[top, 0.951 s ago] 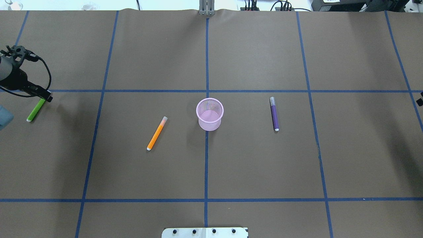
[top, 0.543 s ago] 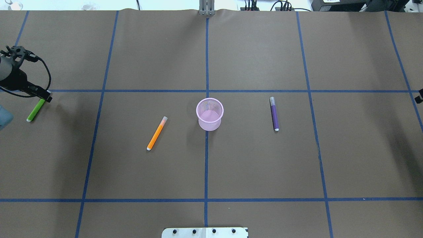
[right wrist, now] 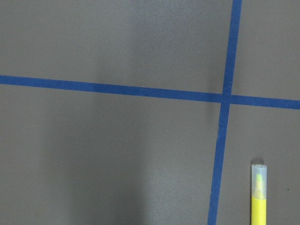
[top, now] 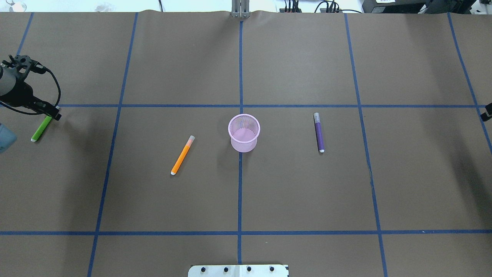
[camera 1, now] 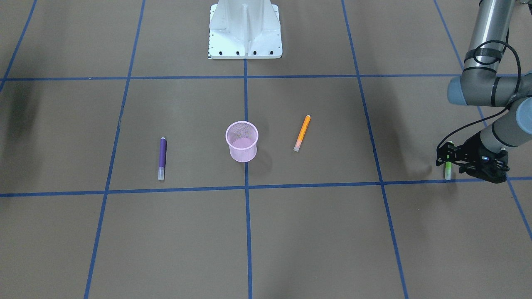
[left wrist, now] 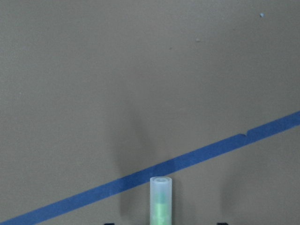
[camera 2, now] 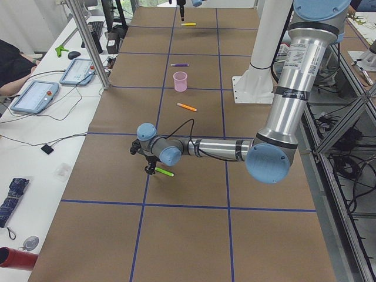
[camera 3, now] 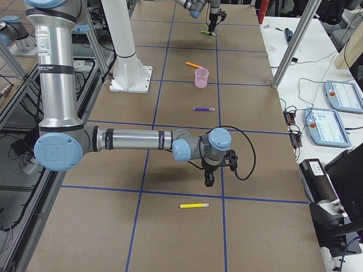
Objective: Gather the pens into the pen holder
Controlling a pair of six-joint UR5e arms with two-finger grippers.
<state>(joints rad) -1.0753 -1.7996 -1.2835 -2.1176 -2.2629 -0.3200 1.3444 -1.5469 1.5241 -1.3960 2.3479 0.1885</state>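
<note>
The pink mesh pen holder (top: 244,144) stands upright at the table's middle. The orange pen (top: 182,155) lies to its left and the purple pen (top: 319,132) to its right, both flat. The green pen (top: 41,129) lies at the far left. My left gripper (top: 54,114) is low over its capped end, and in the left wrist view the pen (left wrist: 161,201) sits centred between spread fingers. The yellow pen (camera 3: 194,205) lies at the table's right end, just beyond my right gripper (camera 3: 209,180). The right gripper is open.
The robot's white base plate (camera 1: 245,45) sits at the near middle edge. Blue tape lines (top: 240,77) grid the brown table. Operator tablets (camera 2: 35,97) and cables lie on a side bench beyond the table's far edge.
The left wrist has shifted slightly down over the green pen. The bit of the right gripper at the right edge has crept upward. No pen has moved.
</note>
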